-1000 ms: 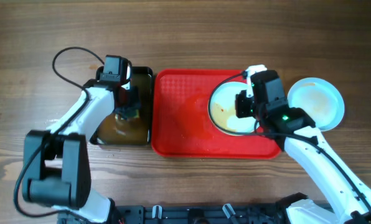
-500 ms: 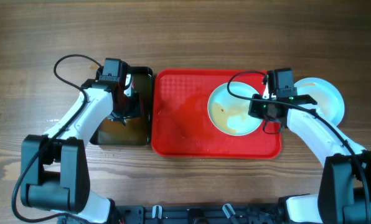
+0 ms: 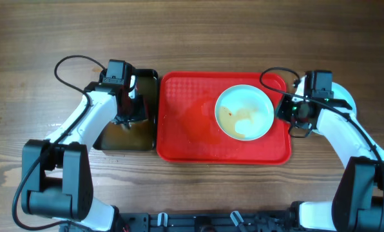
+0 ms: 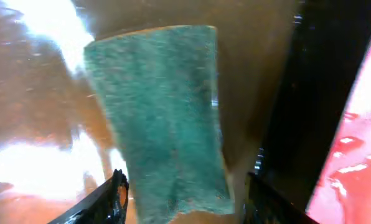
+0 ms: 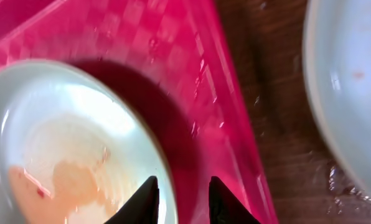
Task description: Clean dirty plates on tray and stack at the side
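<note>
A pale bluish-white plate [image 3: 245, 113] is seen lying flat in the right half of the red tray [image 3: 185, 129]. It is marked with a yellowish residue and a few small reddish smears. The tray is set on the wooden surface [image 3: 192, 38]. A second pale plate [image 5: 353, 81] is seen on the wood just beyond the tray's right rim, apart from it.

The right end effector [image 5: 180, 200] is held over the tray's right side, at the right rim of the plate on the tray. Its fingers are parted and nothing is gripped between them. One fingertip is seen over the plate's rim, the other over the bare red base beside it.

The left end effector [image 4: 185, 196] is lowered into the black bin [image 4: 294, 118], which is placed just beside the tray's left rim and filled with brownish water [image 4: 42, 81]. A green sponge [image 4: 160, 112] is seen in the water, its near end lying between the two fingertips. The fingers are spread, and a narrow gap is seen on each side of the sponge, so it is straddled rather than clamped.
</note>
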### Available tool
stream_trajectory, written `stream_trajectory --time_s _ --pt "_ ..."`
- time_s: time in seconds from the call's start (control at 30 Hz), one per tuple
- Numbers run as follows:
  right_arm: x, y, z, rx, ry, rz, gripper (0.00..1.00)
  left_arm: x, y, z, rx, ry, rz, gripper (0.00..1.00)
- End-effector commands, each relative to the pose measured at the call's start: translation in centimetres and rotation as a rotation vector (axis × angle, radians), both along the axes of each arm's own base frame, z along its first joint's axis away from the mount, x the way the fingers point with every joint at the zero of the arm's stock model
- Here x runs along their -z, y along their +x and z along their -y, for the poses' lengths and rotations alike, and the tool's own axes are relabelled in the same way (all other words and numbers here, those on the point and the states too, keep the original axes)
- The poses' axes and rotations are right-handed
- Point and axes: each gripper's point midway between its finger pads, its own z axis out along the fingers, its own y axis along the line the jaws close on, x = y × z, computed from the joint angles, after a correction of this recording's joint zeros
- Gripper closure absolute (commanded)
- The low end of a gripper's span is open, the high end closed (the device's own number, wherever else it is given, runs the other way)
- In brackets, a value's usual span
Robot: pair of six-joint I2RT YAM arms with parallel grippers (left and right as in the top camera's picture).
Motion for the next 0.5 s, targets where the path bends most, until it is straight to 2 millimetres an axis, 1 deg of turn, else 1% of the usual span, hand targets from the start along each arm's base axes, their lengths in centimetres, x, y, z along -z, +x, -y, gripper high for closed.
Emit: stream_trajectory --time_s 0.0,0.1,0.17,0.23,0.27,0.33,0.4,0.47 --pt "-0.8 0.3 -0.7 -0.062 0.024 0.022 0.72 0.0 0.5 -1.4 -0.099 0.058 0.028 0.41" --pt "-0.2 0.2 -0.7 -0.060 0.027 0.002 0.72 0.0 1.2 -1.3 -0.130 0.046 0.056 0.40" --pt "0.5 -0.1 -0.8 -0.061 0.029 -0.022 0.72 0.2 1.9 -1.2 -0.131 0.038 0.091 0.41" --pt "1.4 -0.3 -0.8 -0.060 0.034 -0.052 0.72 0.6 2.2 -1.2 -0.131 0.035 0.106 0.41" --pt "1.8 -0.5 -0.9 -0.061 0.038 -0.065 0.72 0.9 2.2 -1.2 -0.131 0.036 0.100 0.44" --pt "2.3 -0.6 -1.1 -0.065 0.053 -0.080 0.76 1.6 2.4 -1.1 -0.130 0.038 0.093 0.57" --pt "2.4 -0.6 -1.6 -0.075 0.078 -0.080 0.78 2.2 2.8 -1.1 -0.127 0.037 0.100 0.65" --pt "2.3 -0.6 -1.8 -0.078 0.086 -0.080 0.80 2.2 3.6 -0.9 -0.110 0.034 0.125 0.71"
